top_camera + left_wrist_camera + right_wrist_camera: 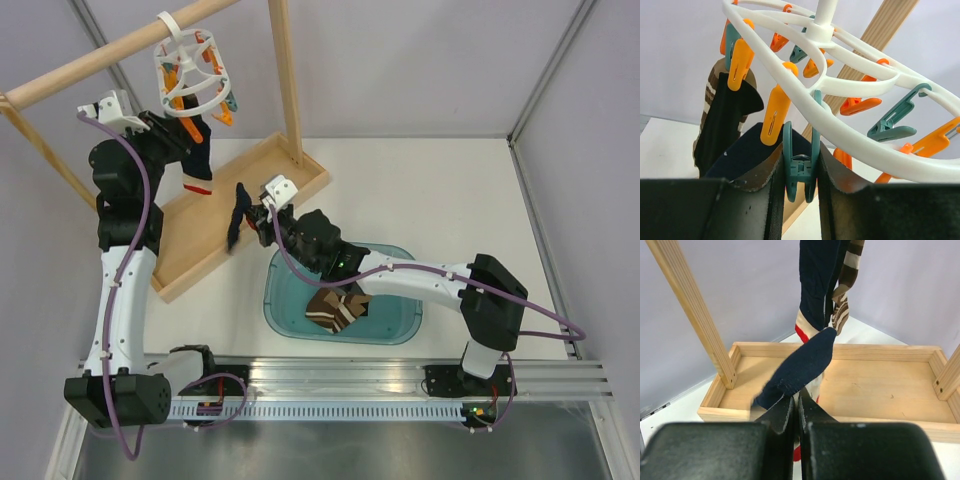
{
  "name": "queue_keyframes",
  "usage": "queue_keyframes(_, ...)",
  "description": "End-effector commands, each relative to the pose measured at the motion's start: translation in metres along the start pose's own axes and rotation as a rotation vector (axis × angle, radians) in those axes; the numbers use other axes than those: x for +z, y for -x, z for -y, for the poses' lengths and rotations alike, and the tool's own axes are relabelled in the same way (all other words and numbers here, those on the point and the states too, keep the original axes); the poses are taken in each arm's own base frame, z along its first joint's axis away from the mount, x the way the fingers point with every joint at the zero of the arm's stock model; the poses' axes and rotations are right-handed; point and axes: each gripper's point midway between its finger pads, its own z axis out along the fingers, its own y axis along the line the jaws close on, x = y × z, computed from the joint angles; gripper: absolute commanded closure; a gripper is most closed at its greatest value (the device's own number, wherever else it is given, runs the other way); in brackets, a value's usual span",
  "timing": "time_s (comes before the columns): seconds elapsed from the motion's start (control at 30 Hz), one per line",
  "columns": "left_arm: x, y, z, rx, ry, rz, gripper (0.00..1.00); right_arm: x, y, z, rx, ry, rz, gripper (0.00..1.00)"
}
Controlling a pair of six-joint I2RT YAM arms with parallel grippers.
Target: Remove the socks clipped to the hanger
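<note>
The white ring hanger [190,70] hangs by its hook from the wooden pole, with orange and teal clips dangling. My left gripper [178,140] reaches up under it. In the left wrist view it [800,175] is shut on a teal clip [788,150]. A navy sock [747,150] and a striped brown sock [715,107] hang beside it. My right gripper [262,215] is shut on a navy sock with white and red patches [802,362], free of the hanger and above the wooden tray. Two socks [820,285] still hang behind it.
The wooden pole rack stands on a wooden tray base [250,195] at the back left, with an upright post [287,80]. A teal bin [390,315] near the middle holds striped brown socks [335,308]. Grey walls enclose the white table.
</note>
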Motion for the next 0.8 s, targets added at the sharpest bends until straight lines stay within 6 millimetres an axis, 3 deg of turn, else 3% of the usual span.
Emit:
queue_keyframes(0.0, -0.005, 0.028, 0.017, 0.016, -0.036, 0.069, 0.96, -0.005, 0.019, -0.007, 0.03, 0.027, 0.043, 0.99)
queue_keyframes(0.27, -0.006, 0.028, 0.018, 0.032, -0.036, 0.067, 0.96, -0.006, 0.018, -0.005, 0.029, 0.018, 0.041, 0.99)
queue_keyframes(0.4, -0.009, 0.022, 0.013, 0.03, -0.009, 0.048, 0.4, -0.009, 0.016, -0.003, 0.027, 0.01, 0.038, 0.99)
queue_keyframes(0.57, -0.012, 0.019, 0.011, 0.041, 0.004, 0.038, 0.02, -0.012, 0.014, 0.001, 0.021, -0.004, 0.033, 0.99)
queue_keyframes(0.77, -0.024, 0.012, 0.006, 0.057, 0.023, 0.028, 0.01, -0.02, 0.017, 0.006, 0.016, -0.022, 0.032, 0.99)
